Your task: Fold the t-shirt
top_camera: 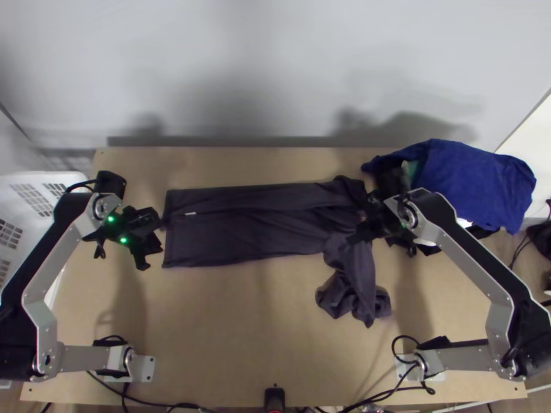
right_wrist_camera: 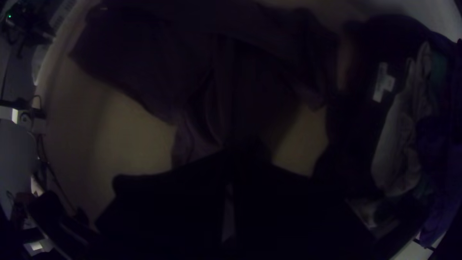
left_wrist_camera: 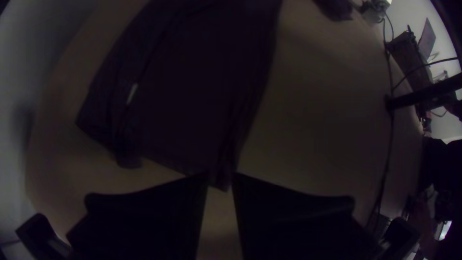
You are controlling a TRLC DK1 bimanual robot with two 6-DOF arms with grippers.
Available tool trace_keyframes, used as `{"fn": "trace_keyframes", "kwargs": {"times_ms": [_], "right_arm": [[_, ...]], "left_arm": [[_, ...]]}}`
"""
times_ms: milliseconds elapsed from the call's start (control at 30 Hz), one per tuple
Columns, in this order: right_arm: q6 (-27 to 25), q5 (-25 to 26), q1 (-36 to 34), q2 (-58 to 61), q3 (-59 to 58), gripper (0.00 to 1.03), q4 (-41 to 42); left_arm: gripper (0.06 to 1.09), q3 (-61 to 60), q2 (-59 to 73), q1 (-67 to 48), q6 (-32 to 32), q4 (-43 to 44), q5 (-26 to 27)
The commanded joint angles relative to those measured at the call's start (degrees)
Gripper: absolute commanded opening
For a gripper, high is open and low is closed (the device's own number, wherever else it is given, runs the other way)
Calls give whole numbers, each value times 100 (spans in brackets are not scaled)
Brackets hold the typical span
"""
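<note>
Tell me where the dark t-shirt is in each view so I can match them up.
Top view: the t-shirt spans the middle, with bunched cloth below its right end.
Left wrist view: the t-shirt stretches out ahead of the left end effector.
Right wrist view: the t-shirt, rumpled, lies ahead of the right end effector.
Shared landmark: bare table along its long near edge.
</note>
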Motion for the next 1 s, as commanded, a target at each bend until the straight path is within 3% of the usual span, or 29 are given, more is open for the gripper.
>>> {"fn": "trace_keyframes", "kwargs": {"times_ms": [0,100,167,233,600,867,967], "right_arm": [[-3,-47,80,261,13,3,38],[-12,-47,80,305,-13,3,55],[-3,-47,80,297,-48,3,73],[-3,-47,80,297,-48,3,73],[14,-47,80,235,57,3,64],[23,-47,89,209,13,3,64],[32,-47,89,200,22,3,64]], "left_arm": [[47,-211,72,-402,-190,101,104],[69,-475,28,-745,-233,268,104],[93,-598,1,-921,-233,356,95],[102,-748,-16,-1079,-225,488,87],[94,-1099,582,-991,267,1499,-696],[88,-967,845,-710,505,1613,-748],[80,-967,889,-666,558,1613,-748]]}}
